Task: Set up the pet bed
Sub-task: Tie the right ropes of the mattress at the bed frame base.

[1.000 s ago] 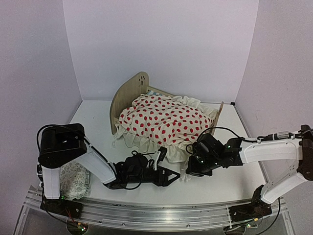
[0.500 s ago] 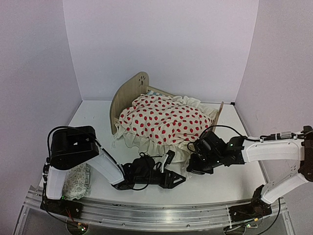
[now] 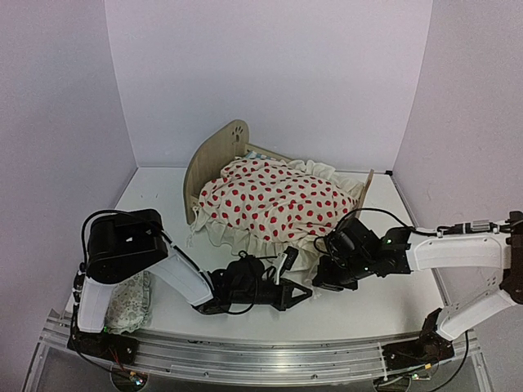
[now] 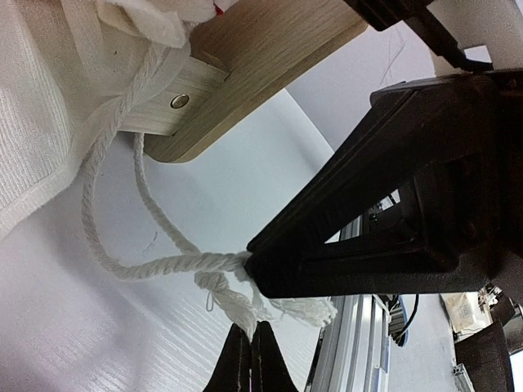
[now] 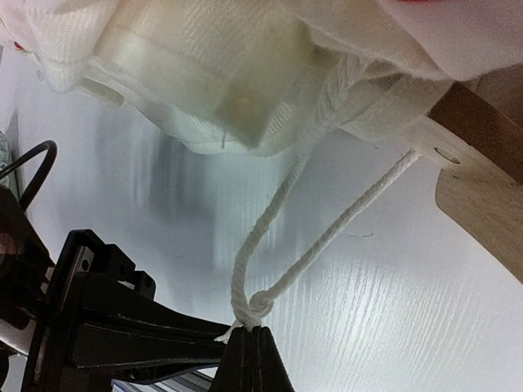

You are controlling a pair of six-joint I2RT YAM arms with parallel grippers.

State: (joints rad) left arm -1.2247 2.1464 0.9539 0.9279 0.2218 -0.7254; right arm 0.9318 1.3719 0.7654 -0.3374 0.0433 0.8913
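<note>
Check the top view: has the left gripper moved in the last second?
Yes. The left gripper has slid right along the table, closer to the footboard corner of the pet bed, and has shut on the white cord.

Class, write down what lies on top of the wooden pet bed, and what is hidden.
A cream, red-dotted ruffled blanket drapes over the pet bed, spilling past its near side. Its headboard and footboard show; whatever lies beneath the blanket is hidden.
</note>
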